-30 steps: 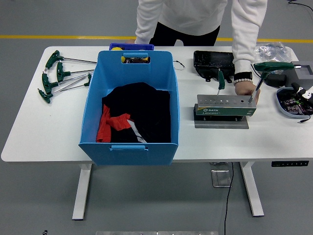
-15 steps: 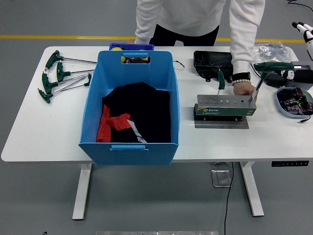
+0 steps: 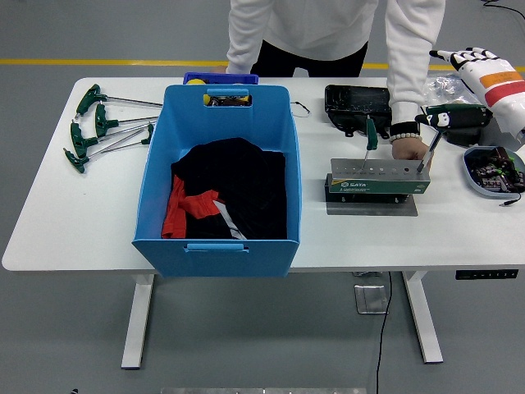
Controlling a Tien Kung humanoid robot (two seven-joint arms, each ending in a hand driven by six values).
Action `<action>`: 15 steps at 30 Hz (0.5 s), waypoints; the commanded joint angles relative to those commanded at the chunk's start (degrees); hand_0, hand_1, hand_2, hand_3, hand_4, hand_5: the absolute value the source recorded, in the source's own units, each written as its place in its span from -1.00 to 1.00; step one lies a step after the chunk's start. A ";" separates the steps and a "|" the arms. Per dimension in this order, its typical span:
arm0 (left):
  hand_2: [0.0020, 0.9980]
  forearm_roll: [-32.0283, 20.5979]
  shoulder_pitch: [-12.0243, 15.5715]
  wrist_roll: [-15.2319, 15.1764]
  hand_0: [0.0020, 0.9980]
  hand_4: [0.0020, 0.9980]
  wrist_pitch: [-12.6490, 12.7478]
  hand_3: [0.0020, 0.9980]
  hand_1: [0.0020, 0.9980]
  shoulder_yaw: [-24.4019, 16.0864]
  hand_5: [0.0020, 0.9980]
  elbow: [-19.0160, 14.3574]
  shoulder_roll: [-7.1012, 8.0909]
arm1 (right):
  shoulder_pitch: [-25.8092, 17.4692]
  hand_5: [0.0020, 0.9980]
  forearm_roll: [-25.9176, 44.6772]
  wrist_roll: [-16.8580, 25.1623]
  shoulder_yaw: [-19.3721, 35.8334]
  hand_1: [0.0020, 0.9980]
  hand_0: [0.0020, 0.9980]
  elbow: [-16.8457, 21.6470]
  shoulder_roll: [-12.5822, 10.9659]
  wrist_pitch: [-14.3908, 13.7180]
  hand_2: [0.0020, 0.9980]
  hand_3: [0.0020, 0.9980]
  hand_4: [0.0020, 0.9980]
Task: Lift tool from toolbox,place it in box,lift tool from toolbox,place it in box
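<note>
On the table's right half you see the toolbox (image 3: 378, 184), a low grey metal rack with a green label strip on its front and a row of holes along its top, sitting on a flat grey plate. Two tools stand in it. The small tool (image 3: 370, 135) has a short green handle and a thin shaft set in a hole near the rack's left end. The large tool (image 3: 447, 115) is a T-handle wrench with a long green and black grip across the top and a steel shaft slanting down into the rack's right end.

Your right hand (image 3: 474, 75) comes in from the right edge in a white shell with an orange patch. Its fingers are spread and relaxed above the large tool's handle, and you cannot tell whether they touch it. They clamp on nothing. Your left hand is out of view.

A person's hand (image 3: 409, 147) rests on the table just behind the rack's right end, beside the large tool's shaft.

The box (image 3: 220, 176) is a single big blue bin left of the toolbox, with black and red cloth in its bottom. No tool shows inside it.

Counted: two tools in the rack, five more T-handle wrenches (image 3: 98, 127) lying loose at the table's far left, one black case (image 3: 356, 106) behind the toolbox, one grey tray (image 3: 492, 171) of small parts at the right edge.
</note>
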 joint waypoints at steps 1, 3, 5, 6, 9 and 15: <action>0.70 -0.17 -0.08 -0.07 0.53 0.53 0.00 0.57 0.62 0.09 0.35 0.00 0.01 | 0.81 0.34 0.39 0.23 -0.81 0.56 0.69 -1.19 0.21 0.32 0.51 0.69 1.00; 0.70 -0.53 -0.23 -0.22 0.53 0.53 0.02 0.57 0.62 0.30 0.35 0.00 0.02 | 2.24 0.34 0.86 0.59 -2.17 0.56 0.69 -3.59 0.70 1.25 0.51 0.69 1.00; 0.70 -0.86 -0.39 -0.33 0.53 0.53 0.03 0.56 0.62 0.56 0.35 -0.02 0.03 | 3.32 0.35 1.05 0.84 -3.14 0.42 0.64 -5.75 1.07 2.67 0.38 0.61 1.00; 0.70 -0.97 -0.45 -0.37 0.53 0.53 0.03 0.56 0.62 0.65 0.35 -0.03 0.04 | 3.70 0.35 1.07 0.91 -3.57 0.42 0.64 -6.52 1.15 3.48 0.38 0.61 1.00; 0.70 -1.31 -0.56 -0.54 0.53 0.53 0.07 0.56 0.62 0.81 0.35 0.01 0.06 | 4.46 0.35 0.82 0.91 -4.55 0.42 0.64 -7.96 1.38 5.62 0.38 0.61 1.00; 0.69 -1.22 -0.69 -0.51 0.52 0.53 0.21 0.56 0.62 0.78 0.34 -0.01 0.05 | 5.84 0.35 1.09 0.94 -5.72 0.29 0.56 -11.76 2.62 6.45 0.26 0.52 1.00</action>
